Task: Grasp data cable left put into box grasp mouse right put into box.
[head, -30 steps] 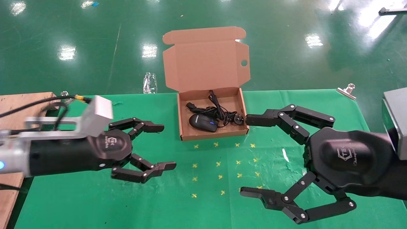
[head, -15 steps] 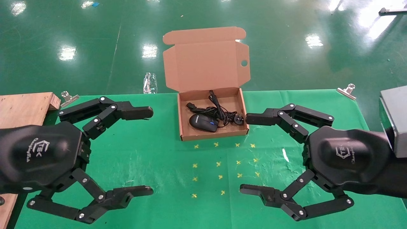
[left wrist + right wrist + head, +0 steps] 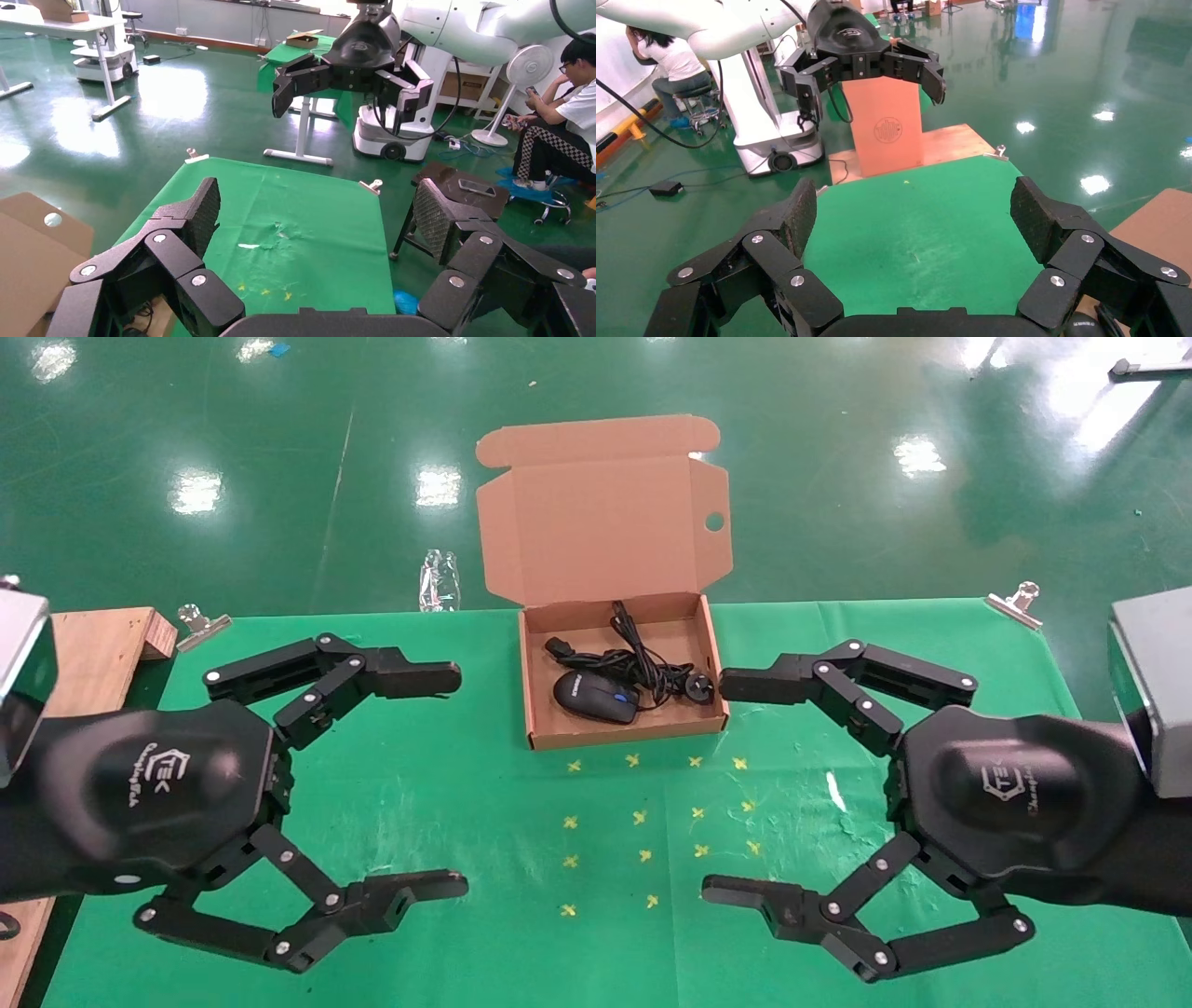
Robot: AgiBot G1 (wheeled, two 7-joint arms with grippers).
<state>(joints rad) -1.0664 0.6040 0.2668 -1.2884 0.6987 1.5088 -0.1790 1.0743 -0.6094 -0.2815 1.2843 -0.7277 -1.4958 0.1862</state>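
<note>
Already the mouse [image 3: 596,698] and data cable [image 3: 638,665] lie inside the box [image 3: 622,740] at frame centre, while left gripper [image 3: 451,782] and right gripper [image 3: 719,788] hover empty, fingers spread. Likely light, the mouse suits a side pinch; the floppy cable is best taken at its bundle.

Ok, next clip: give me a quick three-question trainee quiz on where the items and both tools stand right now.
1. True or false: the mouse lies inside the box.
2. Which tool is holding the data cable?
A. left tool
B. right tool
C. neither
3. Fill in: the box lid stands ____ (open or closed).

Key:
1. True. It sits on the box floor beside the coiled cable.
2. C. Both tools hang open and empty over the green table, one on each side of the box.
3. Open. The flap stands up behind the tray.
</note>
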